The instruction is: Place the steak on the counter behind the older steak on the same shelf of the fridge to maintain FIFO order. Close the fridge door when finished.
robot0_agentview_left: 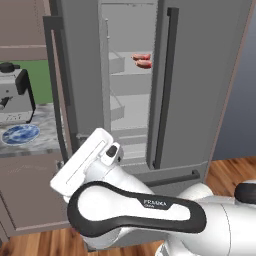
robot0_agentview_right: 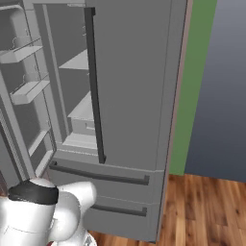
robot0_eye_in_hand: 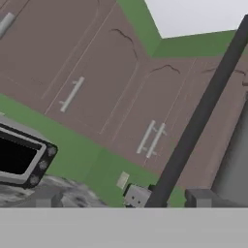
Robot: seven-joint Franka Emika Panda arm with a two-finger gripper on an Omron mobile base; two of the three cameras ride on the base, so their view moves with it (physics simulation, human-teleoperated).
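Two gripper fingertips apart, seemingly empty

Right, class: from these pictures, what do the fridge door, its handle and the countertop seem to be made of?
Fridge door: looks like matte grey painted metal, flat and even with no glare. Handle: dark, possibly plastic or coated metal; the look leaves it open. Countertop: seems polished stone, shown by grey-and-white marbled veining.

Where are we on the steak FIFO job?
Looks done: two steaks lie together on a shelf inside the fridge; which one sits behind is hard to tell. In hand: nothing visibly held. Left: the fridge's left door stands open and needs closing.
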